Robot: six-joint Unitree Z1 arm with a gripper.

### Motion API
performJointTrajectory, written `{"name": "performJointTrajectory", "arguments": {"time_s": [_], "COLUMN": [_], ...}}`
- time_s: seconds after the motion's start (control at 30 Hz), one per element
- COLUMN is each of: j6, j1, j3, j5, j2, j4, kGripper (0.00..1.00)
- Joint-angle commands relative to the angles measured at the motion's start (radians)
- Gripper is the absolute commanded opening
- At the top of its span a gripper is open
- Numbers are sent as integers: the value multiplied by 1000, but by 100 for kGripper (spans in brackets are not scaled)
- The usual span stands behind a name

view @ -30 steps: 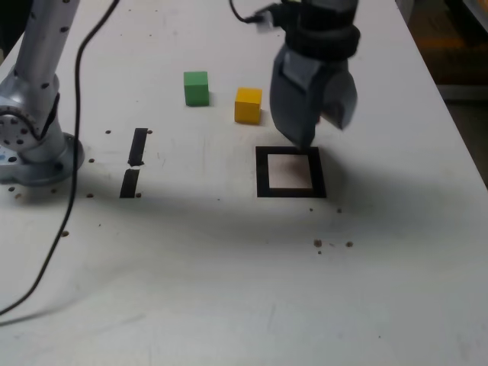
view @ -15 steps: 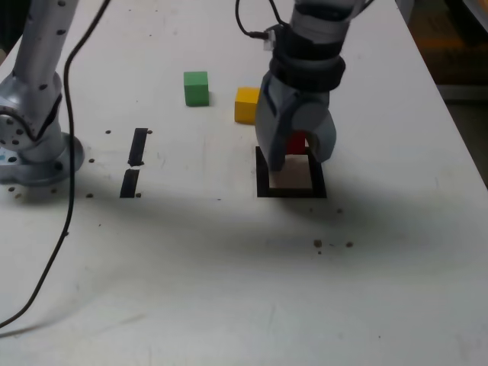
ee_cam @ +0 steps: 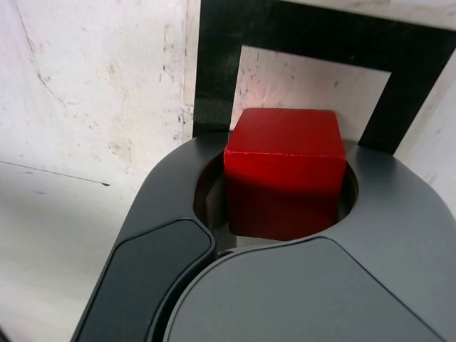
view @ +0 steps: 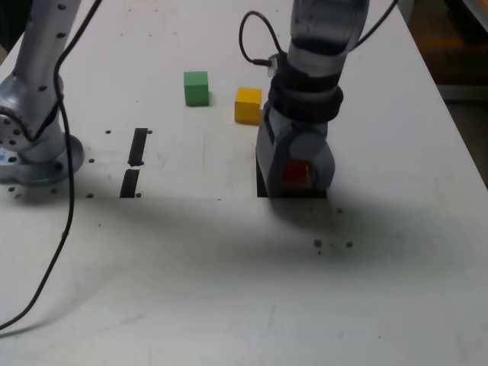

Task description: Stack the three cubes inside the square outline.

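In the exterior view, the hand [view: 296, 177] is lowered over the square outline [view: 261, 181], and the red cube [view: 295, 172] is grasped between its jaws. Most of the outline is hidden by the hand. The yellow cube [view: 248, 105] is seen on the white tabletop [view: 229, 274] at about 11 o'clock from the hand, and the green cube [view: 196, 88] lies further away at about 10 o'clock.

In the wrist view, the red cube [ee_cam: 283, 171] is clamped by the hand [ee_cam: 278, 214] above the white inside of the square outline [ee_cam: 214, 64].
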Motion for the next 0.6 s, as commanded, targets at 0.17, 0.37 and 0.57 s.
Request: {"name": "performJointTrajectory", "arguments": {"time_s": [0.17, 0.37, 0.57], "j6": [-1, -1, 8], "j1": [-6, -5, 2], "j3": [4, -5, -8], "j5": [0, 11, 31], "j2": [14, 11, 15], "j4": [-2, 17, 19], "kGripper": [23, 40, 57]}}
